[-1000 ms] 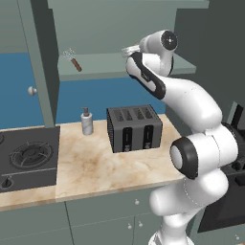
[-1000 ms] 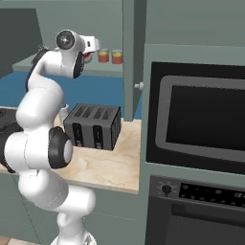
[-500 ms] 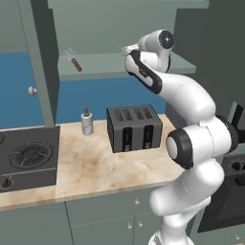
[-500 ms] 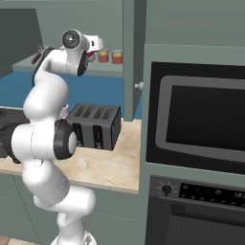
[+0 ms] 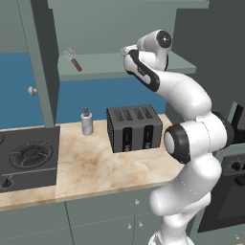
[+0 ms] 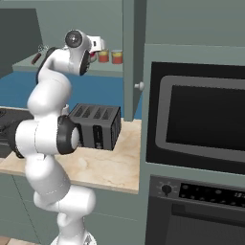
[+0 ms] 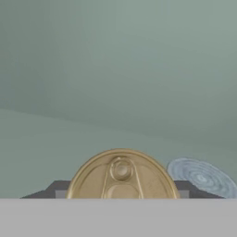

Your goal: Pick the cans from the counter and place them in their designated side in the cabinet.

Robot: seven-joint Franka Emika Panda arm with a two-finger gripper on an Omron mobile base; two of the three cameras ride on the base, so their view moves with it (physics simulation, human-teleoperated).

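Arm body: glossy white rounded shell segments (image 5: 191,98), smooth and tube-like, bulging at each link. Joints marked by dark charcoal bands; one wide black ring (image 5: 178,143) wraps the large round elbow housing, seen from the other side as a dark collar (image 6: 64,135). A long black curved strip (image 5: 143,74) runs along the upper forearm link. The wrist ends in a white disc-shaped cap with a dark grey circular centre (image 5: 163,39); same cap from the right base view (image 6: 74,39). Lower links are thick white curved cylinders (image 6: 52,182) stacked down to the base. No cables or screws are discernible. Small dark finger tips of the tool (image 7: 121,190) appear as flat charcoal blocks.
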